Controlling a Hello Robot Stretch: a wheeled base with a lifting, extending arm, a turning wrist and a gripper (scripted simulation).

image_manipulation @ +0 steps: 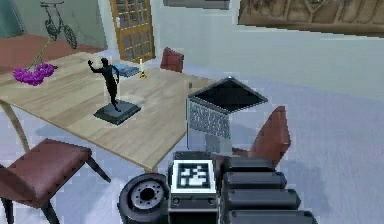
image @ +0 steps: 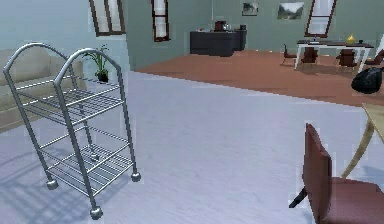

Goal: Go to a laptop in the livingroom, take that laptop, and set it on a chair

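- Laptop (image_manipulation: 225,108), lid up, hangs at centre frame by the table (image_manipulation: 70,100) edge, just before a red chair (image_manipulation: 272,135)
- gripper (image_manipulation: 150,198) at lower centre; I cannot tell how its jaws stand, but it holds the laptop, seemingly by its lower edge
- likely best: keep the laptop level; clear the backrest; lower it gently onto the seat

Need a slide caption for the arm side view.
Open laptop by a wooden table that bears a dark statuette.

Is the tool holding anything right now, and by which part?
The open grey laptop with a dark screen, hanging clear of the light wooden table; seemingly by its lower edge.
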